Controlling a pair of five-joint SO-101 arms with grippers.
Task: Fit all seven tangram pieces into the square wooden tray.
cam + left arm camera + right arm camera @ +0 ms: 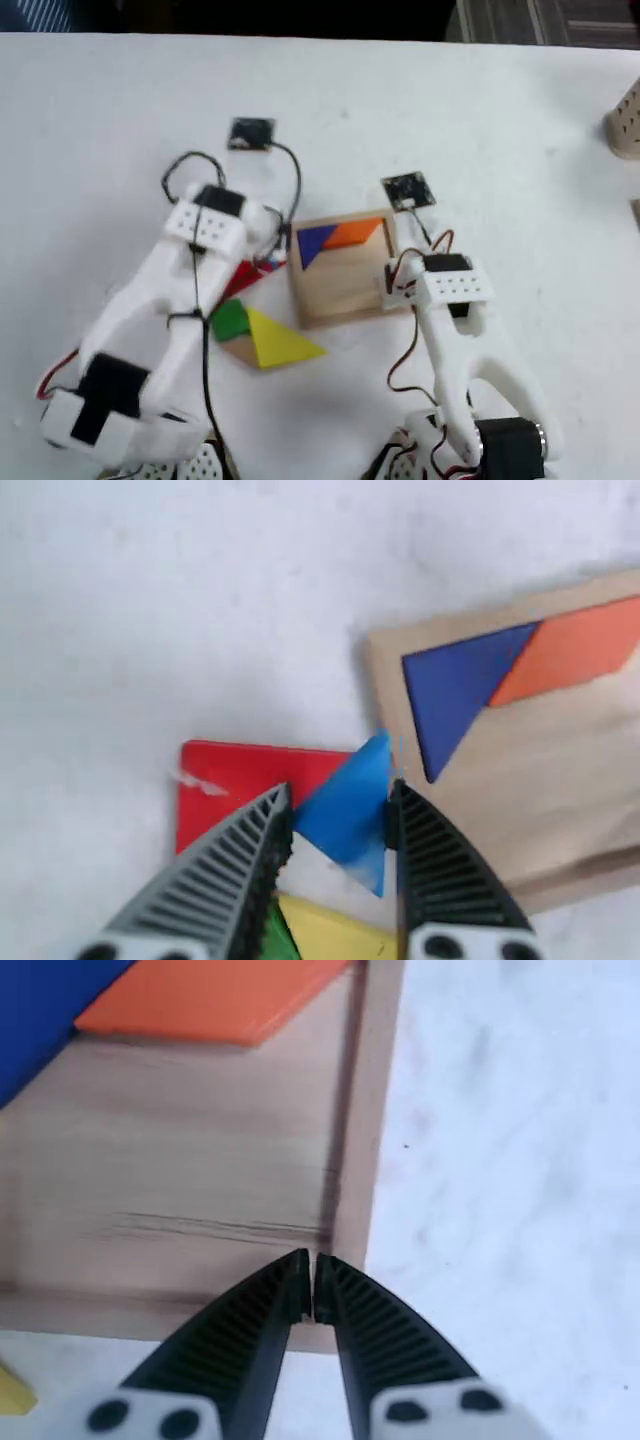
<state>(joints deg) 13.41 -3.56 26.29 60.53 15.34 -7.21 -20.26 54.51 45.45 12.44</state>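
The square wooden tray (345, 295) holds a dark blue triangle (313, 244) and an orange parallelogram (357, 233) along its far side. My left gripper (338, 805) is shut on a small light blue triangle (345, 810), just off the tray's (560, 810) left edge and over a red piece (235, 775). A green piece (230, 318), a yellow triangle (280, 340) and a tan piece (238, 351) lie in front of the tray's left corner. Over the tray's near right corner rim (365, 1110), my right gripper (308, 1265) is shut with nothing in it.
The two small black boards (251, 133) (408, 189) with cables are my wrist cameras. A pale pegged object (626, 122) sits at the table's right edge. Open white table stretches behind and to the right.
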